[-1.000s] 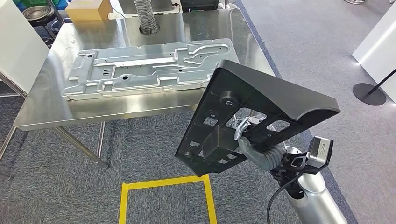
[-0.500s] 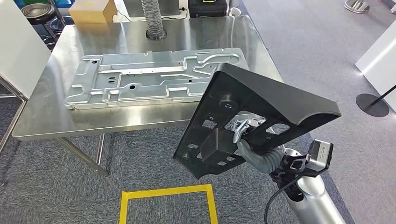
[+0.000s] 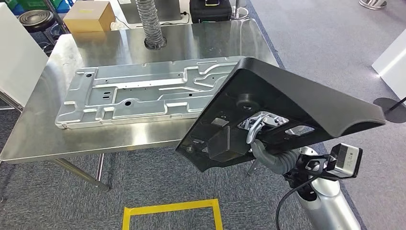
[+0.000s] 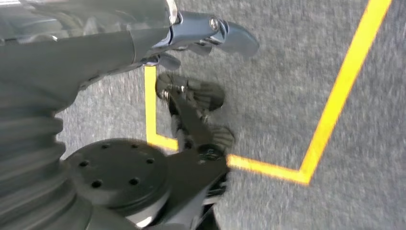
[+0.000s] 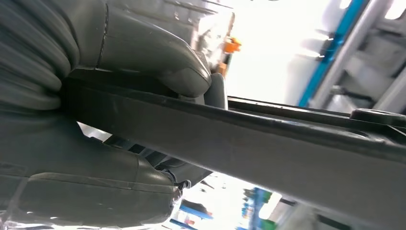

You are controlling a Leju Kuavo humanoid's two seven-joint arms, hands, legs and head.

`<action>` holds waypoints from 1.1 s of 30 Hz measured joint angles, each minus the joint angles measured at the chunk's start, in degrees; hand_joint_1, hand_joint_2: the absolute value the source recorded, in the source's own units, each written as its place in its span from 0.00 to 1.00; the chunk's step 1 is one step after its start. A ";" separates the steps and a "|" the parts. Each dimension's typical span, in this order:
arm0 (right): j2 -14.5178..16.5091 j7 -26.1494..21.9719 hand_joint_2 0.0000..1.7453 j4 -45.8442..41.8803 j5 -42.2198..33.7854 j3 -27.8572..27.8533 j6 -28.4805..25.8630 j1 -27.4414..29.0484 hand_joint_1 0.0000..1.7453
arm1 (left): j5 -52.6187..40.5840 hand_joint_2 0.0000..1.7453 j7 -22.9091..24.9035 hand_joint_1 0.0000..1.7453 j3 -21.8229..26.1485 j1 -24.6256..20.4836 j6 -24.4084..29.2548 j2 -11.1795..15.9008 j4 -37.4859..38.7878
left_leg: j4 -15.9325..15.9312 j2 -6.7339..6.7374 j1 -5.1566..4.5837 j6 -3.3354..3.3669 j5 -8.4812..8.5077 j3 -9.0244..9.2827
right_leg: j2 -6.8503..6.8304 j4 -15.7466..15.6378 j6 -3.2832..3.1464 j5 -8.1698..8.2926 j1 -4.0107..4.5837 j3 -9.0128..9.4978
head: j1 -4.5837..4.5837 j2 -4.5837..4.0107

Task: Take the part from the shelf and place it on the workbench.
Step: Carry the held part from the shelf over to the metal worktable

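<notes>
The black part (image 3: pixel 282 108) is gripped by the right hand (image 3: pixel 258 143), tilted above the worktop (image 3: pixel 119 134) edge for placing. The left hand (image 4: pixel 191 38), hanging idle, cannot be judged spread or closed.

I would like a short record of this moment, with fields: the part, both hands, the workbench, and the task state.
part: black plastic panel, tilted, in the air at the near right corner of the workbench, not set down
right robot hand: grips the panel through an opening in it; thumb pressed on its edge
left robot hand: holds nothing, hangs over grey carpet with yellow tape
workbench: steel top, carries a stamped metal plate and a ribbed hose; a cardboard box is behind it
task state: part carried, placing not yet done
</notes>
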 joint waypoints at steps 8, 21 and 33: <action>0.54 -0.22 1.00 -1.40 -0.17 -0.96 0.54 -1.96 1.00 | 0.00 1.00 -0.01 0.00 0.24 0.55 -0.02 0.07 0.00 | -9.62 0.27 0.37 0.24 9.78 -3.02 | 0.13 0.05 1.20 -4.73 -0.12 5.36 | 0.05 0.00; 1.36 6.33 1.00 -2.25 -3.79 -2.86 3.08 -11.67 1.00 | 0.37 1.00 -0.32 0.00 1.25 0.18 -0.02 -0.14 0.00 | -10.91 -0.33 -0.05 2.79 5.81 2.88 | -0.14 9.20 1.91 -2.96 0.10 -5.64 | 0.35 0.00; 2.42 6.28 1.00 -2.01 -3.03 -2.90 2.74 -12.36 1.00 | 0.92 1.00 -0.33 0.00 1.77 -0.14 0.48 -0.24 -0.02 | 5.98 0.06 0.24 -0.68 -1.84 -5.62 | -0.14 0.90 -0.37 -0.46 0.29 -0.15 | 0.22 0.00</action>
